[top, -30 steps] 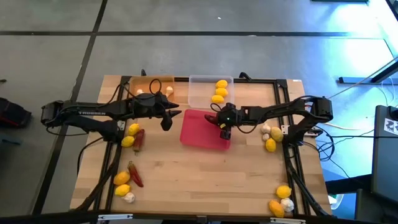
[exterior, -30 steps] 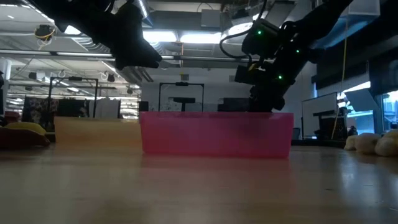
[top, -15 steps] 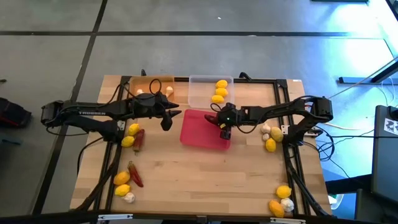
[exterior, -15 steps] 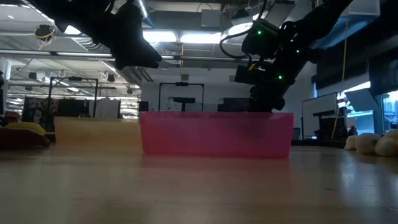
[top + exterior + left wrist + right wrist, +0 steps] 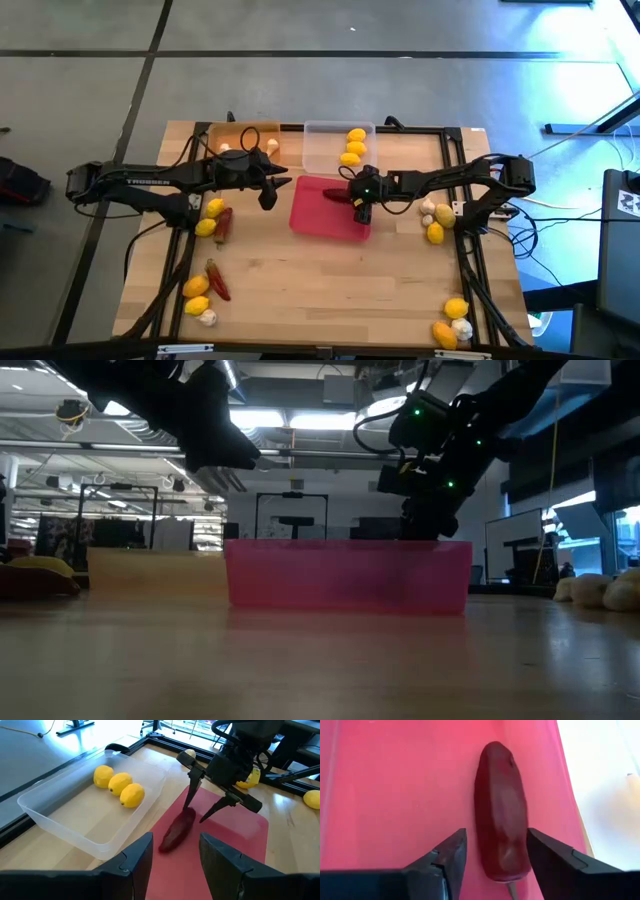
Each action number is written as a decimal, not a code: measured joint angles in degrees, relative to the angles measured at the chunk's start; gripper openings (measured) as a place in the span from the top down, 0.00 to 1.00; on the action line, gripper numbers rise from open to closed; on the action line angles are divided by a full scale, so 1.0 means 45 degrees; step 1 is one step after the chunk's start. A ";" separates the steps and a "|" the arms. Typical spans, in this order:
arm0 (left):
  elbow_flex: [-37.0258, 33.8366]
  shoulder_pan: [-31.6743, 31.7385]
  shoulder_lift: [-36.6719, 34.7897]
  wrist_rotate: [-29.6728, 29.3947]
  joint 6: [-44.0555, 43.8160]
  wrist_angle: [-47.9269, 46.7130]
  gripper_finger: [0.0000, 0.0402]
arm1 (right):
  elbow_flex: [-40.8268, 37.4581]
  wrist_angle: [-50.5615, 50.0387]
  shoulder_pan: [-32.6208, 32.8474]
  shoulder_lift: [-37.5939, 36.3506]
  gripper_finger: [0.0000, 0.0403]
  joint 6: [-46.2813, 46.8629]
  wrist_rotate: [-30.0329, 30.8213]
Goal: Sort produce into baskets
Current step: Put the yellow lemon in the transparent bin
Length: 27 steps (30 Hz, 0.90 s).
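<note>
Left pincer (image 5: pixel 268 196) hovers over tabletop (image 5: pixel 320 290) between translucent orange plastic tray (image 5: pixel 243 135) and shallow pink-red plastic tray (image 5: pixel 310 215); fingers (image 5: pixel 135 862) spread, nothing between them.

Long dark red chili pepper (image 5: pixel 177 830) lies flat inside pink-red tray, near edge facing clear whitish plastic tray (image 5: pixel 325 150) with three yellow lemon-like ovals (image 5: pixel 120 783).

Right pincer (image 5: pixel 357 205) directly above chili, fingers (image 5: pixel 447 857) spread either side, apparently not touching. Chili's long axis runs straight ahead between fingers.

Right arm nearer; next move likely straight lift clear.
</note>
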 joint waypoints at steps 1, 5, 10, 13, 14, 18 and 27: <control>0.0000 0.0000 0.0000 0.0000 0.0000 0.0000 0.61 | -0.0001 -0.0021 0.0002 -0.0043 0.51 0.0000 0.0000; 0.0000 0.0000 0.0000 0.0003 0.0000 -0.0013 0.61 | 0.0285 -0.0900 0.0019 -0.0713 0.52 0.0114 -0.0155; 0.0000 0.0000 0.0000 0.0000 0.0000 -0.0049 0.61 | 0.1475 -0.4261 0.0023 -0.1996 0.53 0.0879 -0.0567; 0.0000 0.0000 0.0000 0.0002 0.0000 -0.0052 0.61 | 0.1973 -0.6146 0.0019 -0.2799 0.53 0.1374 -0.0563; 0.0000 0.0000 0.0000 0.0000 0.0000 -0.0057 0.61 | 0.2016 -0.6728 0.0019 -0.3102 0.53 0.1494 -0.0563; 0.0000 0.0000 0.0000 0.0002 0.0000 -0.0130 0.61 | 0.2016 -0.8670 0.0019 -0.4331 0.53 0.2247 -0.0451; 0.0000 0.0000 0.0000 0.0005 -0.0005 -0.0126 0.61 | 0.1610 -1.1948 0.0019 -0.6443 0.53 0.4665 -0.0116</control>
